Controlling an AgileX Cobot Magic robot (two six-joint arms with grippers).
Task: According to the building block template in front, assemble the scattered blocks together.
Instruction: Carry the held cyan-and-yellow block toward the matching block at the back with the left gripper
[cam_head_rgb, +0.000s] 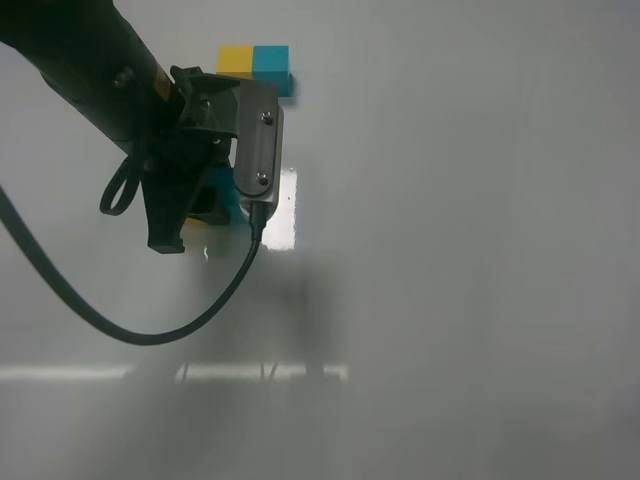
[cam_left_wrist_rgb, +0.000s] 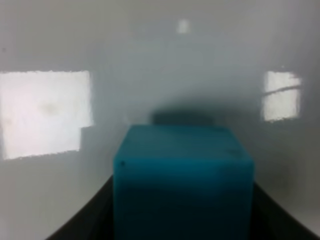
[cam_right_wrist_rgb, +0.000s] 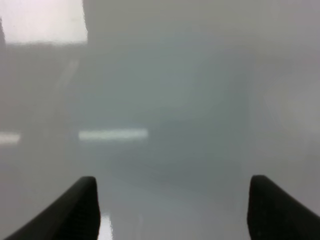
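The building block template (cam_head_rgb: 254, 62) is half yellow, half teal. The teal cube (cam_left_wrist_rgb: 182, 185) and yellow cube (cam_head_rgb: 195, 222) are plain. The left gripper (cam_head_rgb: 200, 213) and right gripper (cam_right_wrist_rgb: 172, 210) are black, the camera bracket (cam_head_rgb: 258, 140) silver-grey, the table (cam_head_rgb: 450, 250) glossy pale grey with white glare.

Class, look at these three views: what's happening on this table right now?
The left gripper is shut on the teal cube, which fills its wrist view. From above, it is over the table, with a sliver of the yellow cube showing right beside the teal one; whether they touch is hidden. The yellow-teal template sits just beyond, untouched. The right gripper is open, holding nothing, out of the overhead view.
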